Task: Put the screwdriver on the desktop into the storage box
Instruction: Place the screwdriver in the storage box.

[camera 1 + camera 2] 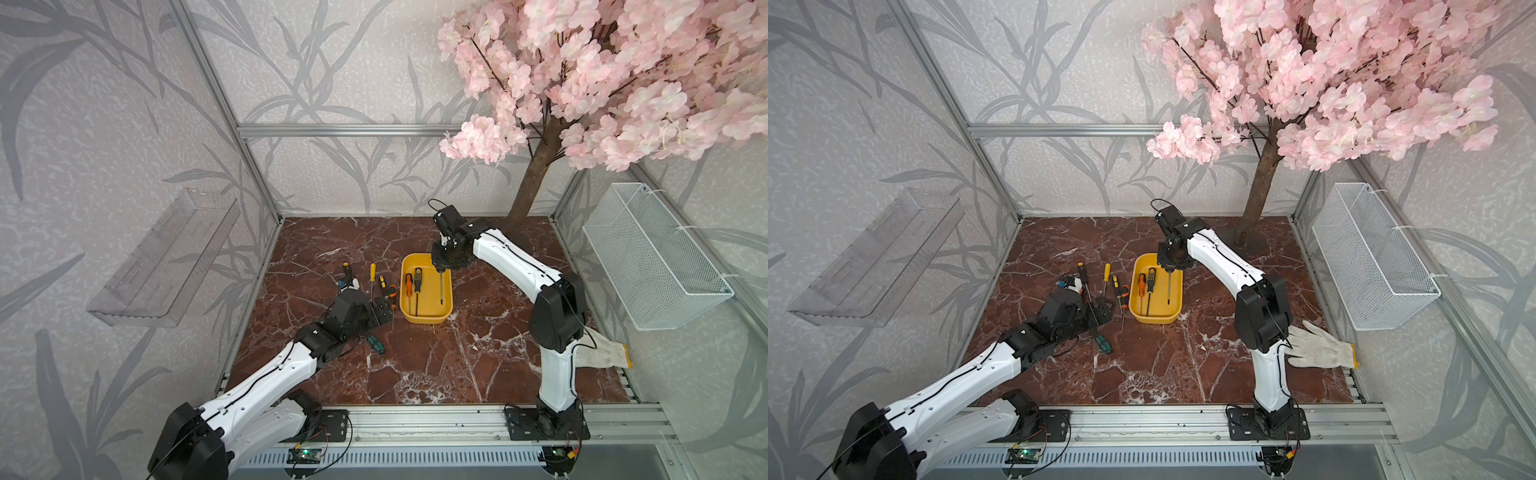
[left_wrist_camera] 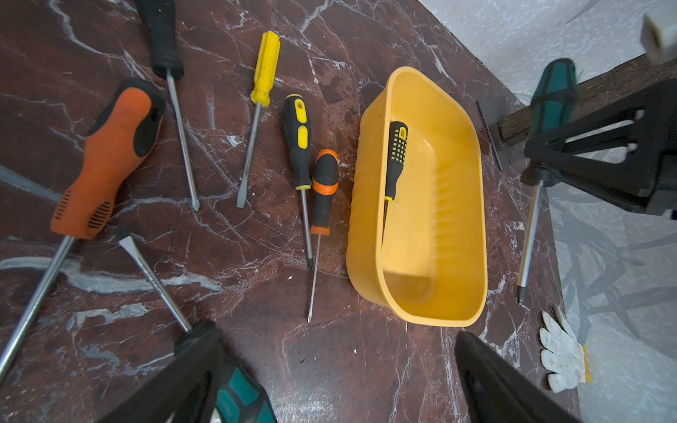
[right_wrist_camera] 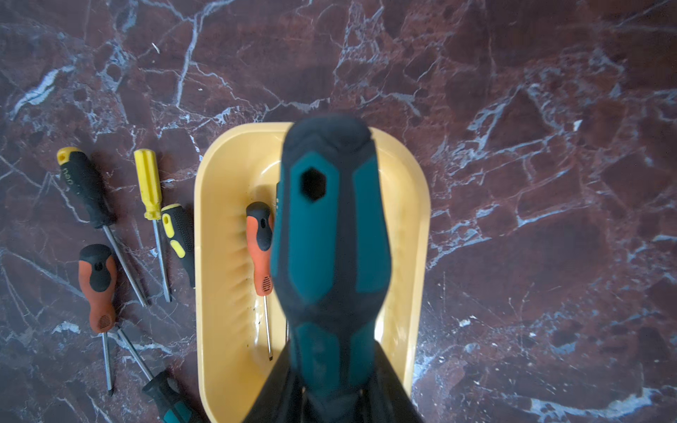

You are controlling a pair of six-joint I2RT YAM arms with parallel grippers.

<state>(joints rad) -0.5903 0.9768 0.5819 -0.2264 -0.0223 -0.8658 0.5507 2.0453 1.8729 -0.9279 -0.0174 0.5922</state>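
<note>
Along the near edge of the desktop [image 1: 415,365] lies bare marble with ample room; only a white glove [image 1: 1320,349] sits off by the right arm's base. Farther in, the left gripper [image 2: 335,331] hovers with jaws spread wide and empty, over a teal-handled screwdriver [image 1: 376,344] on the marble; whether a finger touches it I cannot tell. Beyond lie five more, handles far, shafts near: a big orange one [image 2: 110,157], a black one [image 2: 161,36], a yellow one [image 2: 265,66], a black-and-yellow one [image 2: 297,139] and a small orange-and-black one [image 2: 324,183], the last just beside the wall of the storage box [image 2: 366,164]. Inside the box rest an orange-handled driver [image 3: 259,249] and a dotted black-and-yellow driver [image 2: 397,154]. Over its far end the right gripper [image 1: 444,262] is pinched on the held screwdriver [image 3: 329,238], low on the handle near the shaft, and the shaft reaches back above the box's free half.

By their looks these tools are stiff, sturdy and handle-heavy; the rubbery handle offers the sure hold, while the bare steel shaft would likely slip or roll. The box seems barely longer than a screwdriver, so the held one should go down lengthwise, inside the rim and beside the two already there. Behind the box the tree trunk [image 1: 532,183] and back wall limit the arm's room.
</note>
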